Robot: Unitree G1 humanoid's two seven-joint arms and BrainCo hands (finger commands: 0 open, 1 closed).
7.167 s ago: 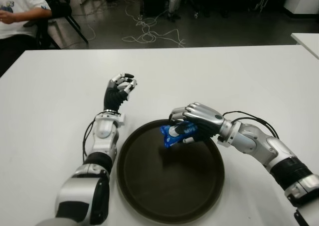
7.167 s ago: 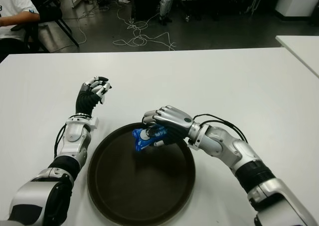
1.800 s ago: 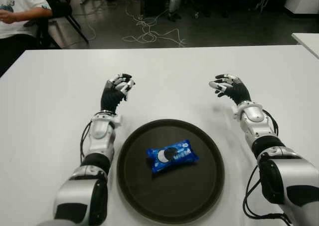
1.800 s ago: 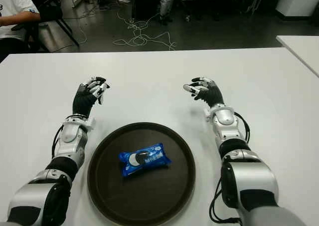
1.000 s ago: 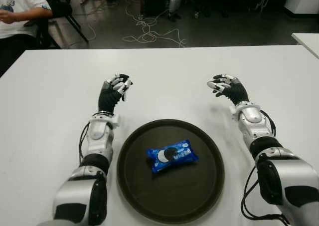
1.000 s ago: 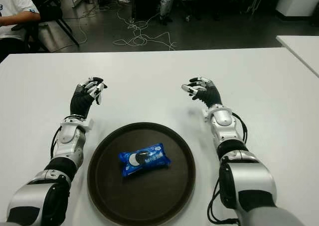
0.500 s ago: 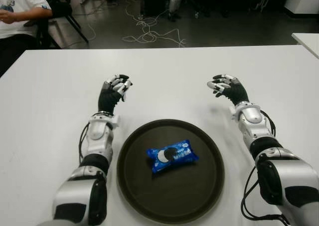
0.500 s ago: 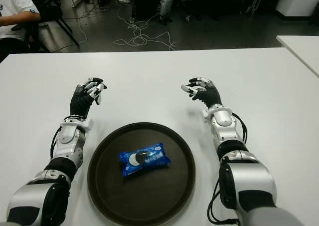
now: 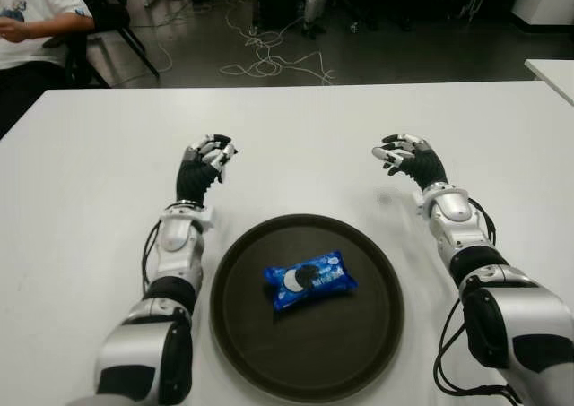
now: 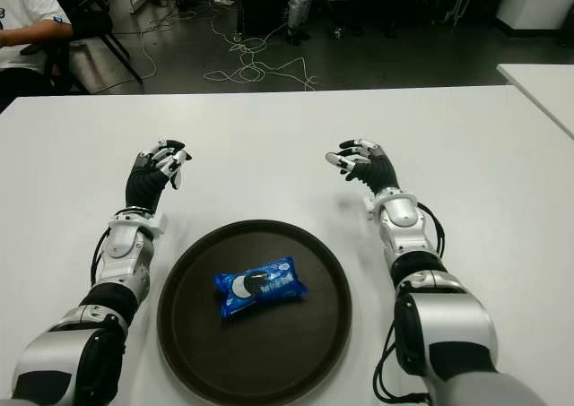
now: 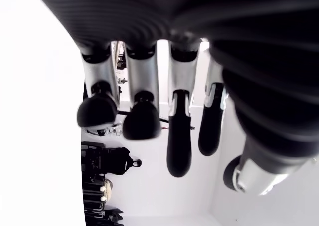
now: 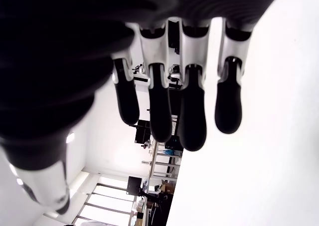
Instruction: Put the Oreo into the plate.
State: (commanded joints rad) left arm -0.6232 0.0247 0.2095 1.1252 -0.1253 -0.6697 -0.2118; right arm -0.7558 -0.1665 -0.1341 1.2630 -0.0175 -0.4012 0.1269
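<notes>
Lying flat: glossy blue Oreo pack [image 9: 309, 280] | round dark plate [image 9: 377, 330] | both hands empty, fingers relaxed

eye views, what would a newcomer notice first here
A blue Oreo pack lies flat in the middle of a dark round plate on the white table. The left hand and right hand show beyond the plate, one on each side, fingers relaxed and holding nothing.

White table [image 9: 296, 128]; cables [image 9: 269, 61] on dark floor beyond; seated person [image 9: 31, 16] (far left corner).
</notes>
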